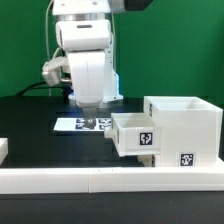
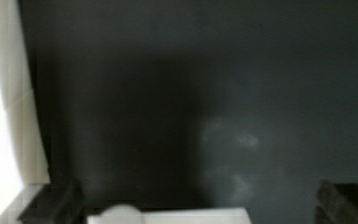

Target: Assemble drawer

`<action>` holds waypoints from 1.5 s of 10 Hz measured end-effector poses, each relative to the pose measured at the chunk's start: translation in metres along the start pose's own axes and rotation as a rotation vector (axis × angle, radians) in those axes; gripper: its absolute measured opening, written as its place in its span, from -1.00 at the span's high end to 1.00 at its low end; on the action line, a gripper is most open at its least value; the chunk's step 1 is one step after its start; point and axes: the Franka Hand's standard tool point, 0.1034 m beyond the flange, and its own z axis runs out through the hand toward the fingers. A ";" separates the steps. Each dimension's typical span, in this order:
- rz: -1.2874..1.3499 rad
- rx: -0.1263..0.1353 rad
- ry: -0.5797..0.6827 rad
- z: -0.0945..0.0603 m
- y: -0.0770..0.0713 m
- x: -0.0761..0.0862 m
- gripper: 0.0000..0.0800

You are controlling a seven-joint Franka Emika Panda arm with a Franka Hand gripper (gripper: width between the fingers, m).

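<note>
The white drawer box [image 1: 185, 125] stands on the black table at the exterior view's right, open at the top. A smaller white drawer [image 1: 134, 136] with a tag on its face sticks partly out of the box's side. My gripper [image 1: 91, 122] hangs low over the table just beside that drawer, in front of the marker board [image 1: 68, 125]. In the wrist view my gripper [image 2: 202, 192] is open. Its dark fingers [image 2: 55, 202] stand far apart. A blurred white part with a rounded bump [image 2: 176, 214] lies at the frame's edge between them, not gripped.
A long white rail [image 1: 100, 180] runs along the front of the table. A small white piece [image 1: 3, 150] lies at the exterior view's left edge. A white strip [image 2: 0, 100] runs along one side of the wrist view over the dark table [image 2: 194, 90].
</note>
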 end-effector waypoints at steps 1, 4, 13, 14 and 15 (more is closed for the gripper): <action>-0.006 -0.005 0.042 -0.001 0.004 -0.006 -0.62; 0.008 0.022 0.122 0.010 0.009 -0.014 -0.62; 0.096 0.038 0.146 0.019 0.025 0.032 -0.62; 0.096 0.038 0.146 0.019 0.025 0.032 -0.62; 0.096 0.036 0.146 0.019 0.024 0.032 -0.62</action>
